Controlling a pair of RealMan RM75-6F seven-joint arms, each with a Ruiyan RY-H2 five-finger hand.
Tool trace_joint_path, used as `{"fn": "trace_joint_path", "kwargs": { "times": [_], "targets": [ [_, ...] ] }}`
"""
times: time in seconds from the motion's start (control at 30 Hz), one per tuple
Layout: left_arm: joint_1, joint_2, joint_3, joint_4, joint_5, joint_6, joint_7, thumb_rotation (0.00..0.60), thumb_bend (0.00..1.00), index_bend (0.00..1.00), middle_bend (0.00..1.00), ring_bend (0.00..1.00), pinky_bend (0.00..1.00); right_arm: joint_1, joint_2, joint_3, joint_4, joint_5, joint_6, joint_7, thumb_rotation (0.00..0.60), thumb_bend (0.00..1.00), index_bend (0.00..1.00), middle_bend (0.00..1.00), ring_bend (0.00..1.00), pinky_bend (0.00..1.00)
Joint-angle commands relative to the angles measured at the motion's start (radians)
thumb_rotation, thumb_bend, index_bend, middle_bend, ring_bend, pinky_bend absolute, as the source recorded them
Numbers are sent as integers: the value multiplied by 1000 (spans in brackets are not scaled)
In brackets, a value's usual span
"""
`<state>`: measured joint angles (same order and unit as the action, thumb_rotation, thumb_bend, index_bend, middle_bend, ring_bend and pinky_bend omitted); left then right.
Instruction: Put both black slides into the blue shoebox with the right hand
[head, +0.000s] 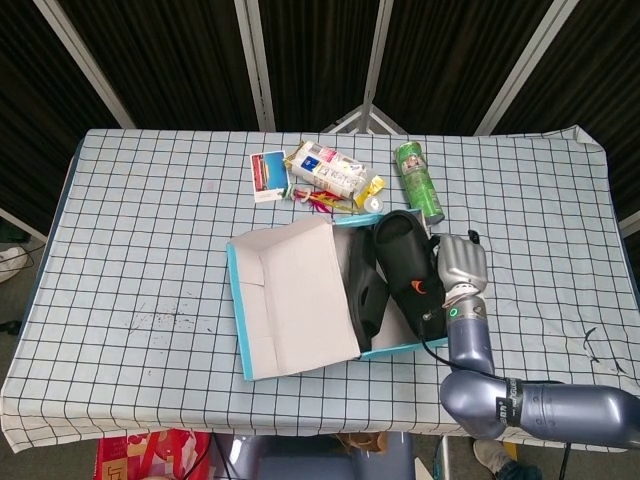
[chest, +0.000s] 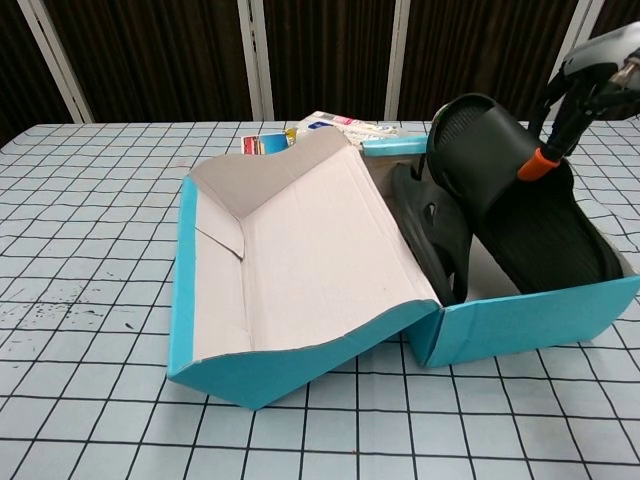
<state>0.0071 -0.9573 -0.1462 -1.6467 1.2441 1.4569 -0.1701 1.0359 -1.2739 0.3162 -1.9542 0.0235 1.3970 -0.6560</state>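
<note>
The blue shoebox lies open mid-table, its lid folded out to the left. One black slide stands on edge inside, against the lid hinge. My right hand grips the second black slide by its right edge and holds it tilted, with its lower part down inside the box's right half. An orange fingertip presses on the slide's sole. My left hand is not in either view.
Behind the box lie a green can, a white snack packet, a small card and loose bright clips. The checked tablecloth stretches bare to the left and front.
</note>
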Motion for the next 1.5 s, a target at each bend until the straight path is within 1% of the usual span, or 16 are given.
{"fn": "trace_joint_path", "kwargs": {
  "times": [0.03,0.33,0.57,0.7,1.07,1.17,1.27,1.33,1.37,1.43,1.5],
  "targets": [
    [0,0,0,0,1,0,0,600,374,120,11,0,92,-3,-37,-11,29,-2,3,-20,600,635,664,700,388,0],
    [-1,0,1,-1,0,-1,2,600,374,122,11,0,92,-9,-143,-44,99,-30,36,-88,600,633,664,700,388,0],
    [0,1,2,-1,2,0,1,600,374,123,11,0,92,-20,-208,-55,155,-44,53,-131,600,634,664,700,388,0],
    [1,1,1,0,1,1,-1,600,373,124,11,0,92,-34,-238,-61,192,-49,43,-144,600,634,664,700,388,0],
    [-1,-1,2,-2,1,0,8,600,373,126,11,0,92,-77,-294,-79,255,-89,11,-183,600,634,664,700,388,0],
    [-1,-1,2,-2,1,1,8,600,373,126,11,0,92,-86,-299,-72,253,-104,13,-190,600,634,664,700,388,0],
    [-1,-1,2,-1,-1,0,7,600,373,127,11,0,92,-90,-284,-57,226,-121,22,-201,600,634,659,684,388,0],
    [-2,-1,2,-1,-2,-2,7,600,373,128,11,0,92,-92,-271,-47,205,-128,26,-208,600,628,592,623,388,0],
    [-2,-1,2,-1,-1,-2,7,600,373,128,11,0,92,-93,-263,-40,193,-131,28,-211,600,610,541,588,388,0],
    [-2,0,3,-2,1,-2,6,600,373,128,11,0,92,-97,-245,-22,162,-128,24,-214,600,544,448,512,382,0],
    [-1,0,3,-3,3,0,6,600,373,129,11,0,92,-104,-227,-3,132,-127,16,-206,600,486,388,427,361,0]
  ]
}}
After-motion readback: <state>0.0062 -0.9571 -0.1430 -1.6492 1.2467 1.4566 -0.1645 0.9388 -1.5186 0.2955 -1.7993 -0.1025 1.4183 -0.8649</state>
